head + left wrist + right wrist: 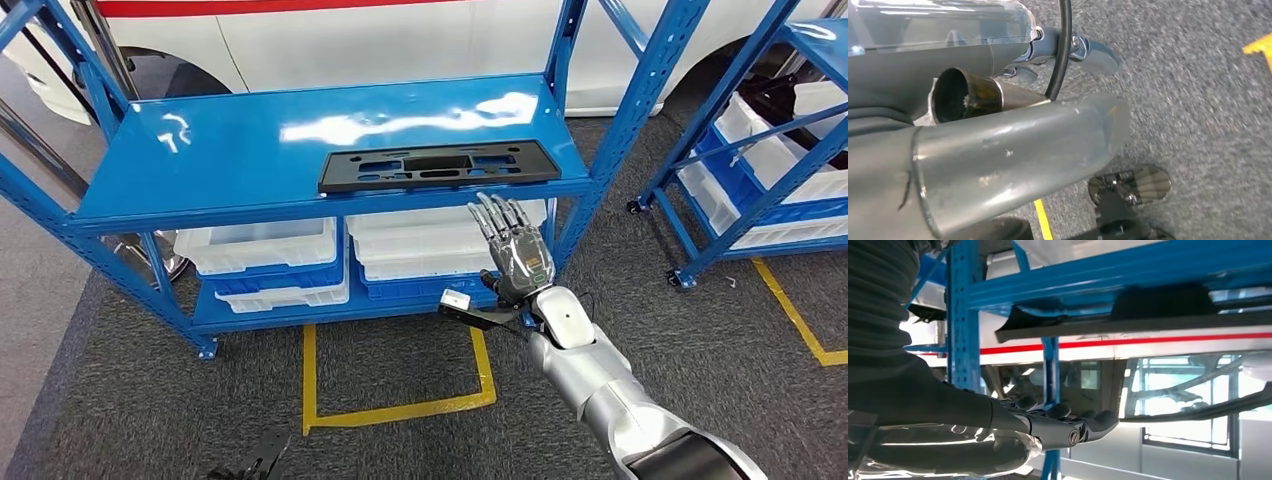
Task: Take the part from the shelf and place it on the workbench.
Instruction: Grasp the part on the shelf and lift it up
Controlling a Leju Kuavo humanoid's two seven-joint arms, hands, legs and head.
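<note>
A flat black plastic panel with cut-outs (438, 165) lies on the top deck of the blue steel shelf (230, 150), near that deck's front edge and toward its right post. Just below and in front of the panel's right end, the robot's right hand (512, 248) is raised with fingers (493, 215) straight and spread, holding nothing and not touching the panel. White bins (258, 245) sit on the shelf's lower tier. The left hand's state I cannot tell from its wrist view. Yellow floor tape (395, 410) marks grey carpet before the shelf.
</note>
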